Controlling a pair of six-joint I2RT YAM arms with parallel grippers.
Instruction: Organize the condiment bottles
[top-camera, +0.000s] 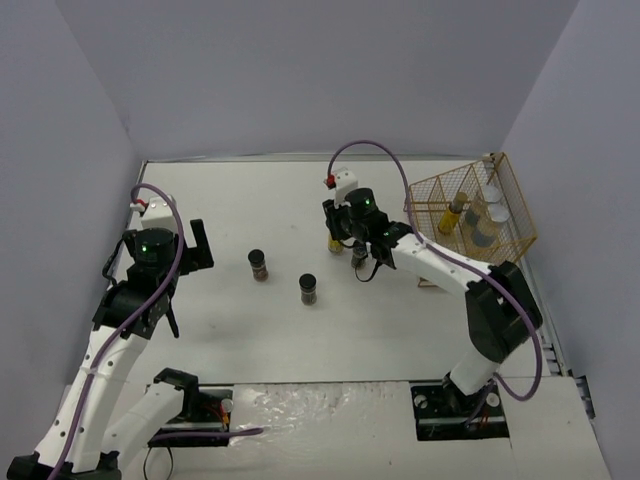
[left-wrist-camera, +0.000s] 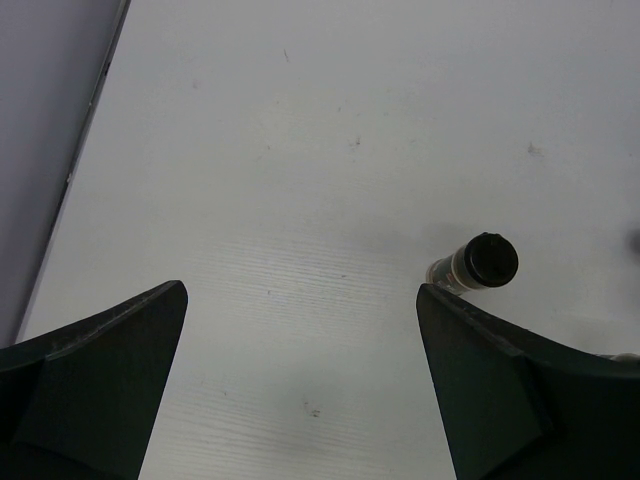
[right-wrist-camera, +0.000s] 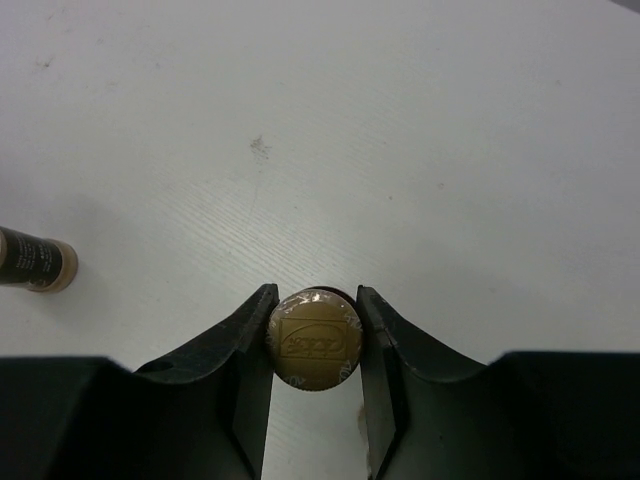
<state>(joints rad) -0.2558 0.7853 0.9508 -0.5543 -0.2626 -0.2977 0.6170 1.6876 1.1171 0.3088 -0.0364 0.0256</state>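
A gold-capped jar (right-wrist-camera: 314, 345) is being clamped between the fingers of the right gripper (right-wrist-camera: 316, 300), over the table (top-camera: 400, 330) left of the wire basket (top-camera: 515, 215). The left gripper (left-wrist-camera: 300, 290) is being held wide open and empty, 1 black-capped jar (left-wrist-camera: 485, 262) standing near one finger.

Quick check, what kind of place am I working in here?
Probably a lab test booth, not a kitchen: blank grey walls enclose a plain white table, with the right arm bolted on, jaws gripping a gold-capped bottle.

table (top-camera: 400, 320) white | basket (top-camera: 428, 208) gold | cap (left-wrist-camera: 491, 258) black | lid (right-wrist-camera: 315, 340) gold | fingers (right-wrist-camera: 235, 350) black
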